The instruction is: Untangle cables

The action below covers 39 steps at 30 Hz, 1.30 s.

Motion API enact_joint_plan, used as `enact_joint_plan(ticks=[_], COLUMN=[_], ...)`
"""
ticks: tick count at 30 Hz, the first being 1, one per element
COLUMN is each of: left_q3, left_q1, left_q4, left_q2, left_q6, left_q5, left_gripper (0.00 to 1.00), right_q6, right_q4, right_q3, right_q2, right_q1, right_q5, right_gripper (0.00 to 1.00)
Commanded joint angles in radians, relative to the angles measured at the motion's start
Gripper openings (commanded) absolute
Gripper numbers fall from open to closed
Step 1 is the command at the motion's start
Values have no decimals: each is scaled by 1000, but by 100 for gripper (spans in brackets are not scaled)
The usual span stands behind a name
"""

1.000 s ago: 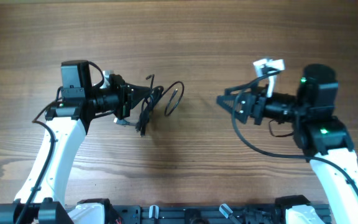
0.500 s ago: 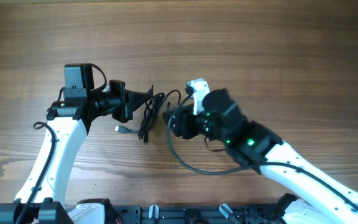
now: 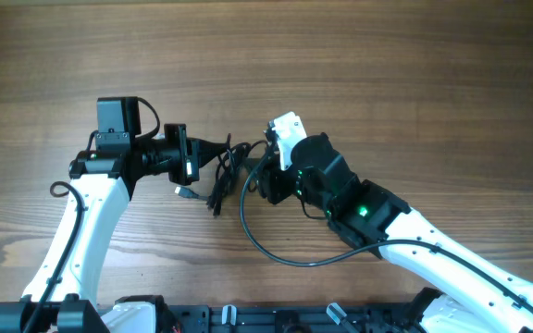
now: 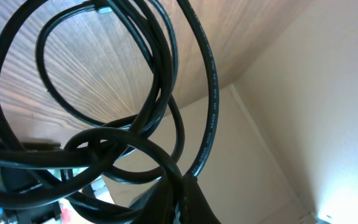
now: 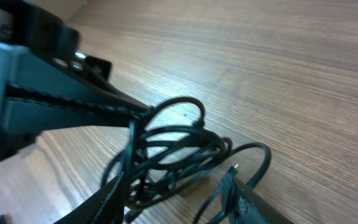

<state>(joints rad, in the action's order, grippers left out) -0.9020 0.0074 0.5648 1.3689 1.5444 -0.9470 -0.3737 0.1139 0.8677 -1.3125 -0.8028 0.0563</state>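
Note:
The cables (image 3: 220, 178) are a tangle of thin black loops held above the wooden table, with a small plug end (image 3: 183, 192) at the left. My left gripper (image 3: 226, 148) is shut on the top of the tangle. In the left wrist view the loops (image 4: 135, 124) fan out from the closed jaws (image 4: 185, 196). My right gripper (image 3: 255, 176) is open at the tangle's right side. In the right wrist view the cables (image 5: 173, 146) lie between its spread fingers (image 5: 176, 177), and the left gripper's fingers (image 5: 92, 102) pinch a loop from the left.
The right arm's thicker black wire (image 3: 266, 250) hangs in a wide loop in front of the tangle. Bare wooden table (image 3: 387, 74) lies behind and to both sides. The arm bases stand at the near edge.
My right arm has swung from the right side of the table across to the tangle, its open fingers now around the loops. My left gripper has kept its hold and barely moved.

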Motion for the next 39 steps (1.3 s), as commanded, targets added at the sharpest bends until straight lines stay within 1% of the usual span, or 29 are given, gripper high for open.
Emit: enact_joint_plan(ticks=[1,5,10,12,14,16,19,20,21,22,24,27,28,32,33,34,36,39], left_q3=[-1,-1,-1,-1,-1,-1,-1,-1,-1,-1,-1,-1,-1,-1,-1,-1,-1,-1], left_q1=[-4,-4,-4,-4,-4,-4,-4,-4,-4,-4,-4,-4,-4,-3,-3,-3,-3,-3], left_q4=[46,121,125,125,125,126,129,129,129,129,129,133,133,132,132,132,132,132], left_q2=[0,0,0,0,0,0,0,0,0,0,0,0,0,0,0,0,0,0], left_q6=[65,116,141,151,151,157,163,163,163,163,162,161,161,10,-72,-107,-182,-211], left_q5=[-41,-52,-48,-48,-48,-48,-52,-51,-51,-51,-42,33,90,198,238,278,353,394], left_gripper=[4,4,4,4,4,4,4,4,4,4,4,4,4,4,4,4,4,4], right_q6=[-76,-72,-71,-70,-27,-19,-20,-20,-19,-19,-19,-19,-19,-18,-19,-20,-19,-19], right_q4=[-2,-1,-10,0,2,3,0,0,-2,-10,-31,-25,-16,31,39,44,44,50], right_q3=[17,17,17,17,17,17,17,17,17,17,17,17,17,17,17,17,17,17], right_q2=[5,-19,-33,-33,-39,-49,-90,-98,-102,-102,-101,-64,-29,61,79,99,158,211], right_q1=[-3,-3,-41,-66,-94,-110,-111,-111,-111,-111,-110,-106,-106,-104,-93,-78,-22,58], right_q5=[127,126,121,74,25,-18,-29,-30,-30,-31,-30,-30,-30,-34,-31,-11,128,252], right_gripper=[49,47,44,44,43,43,43,41,35,17,5,4,4,4,4,4,4,4])
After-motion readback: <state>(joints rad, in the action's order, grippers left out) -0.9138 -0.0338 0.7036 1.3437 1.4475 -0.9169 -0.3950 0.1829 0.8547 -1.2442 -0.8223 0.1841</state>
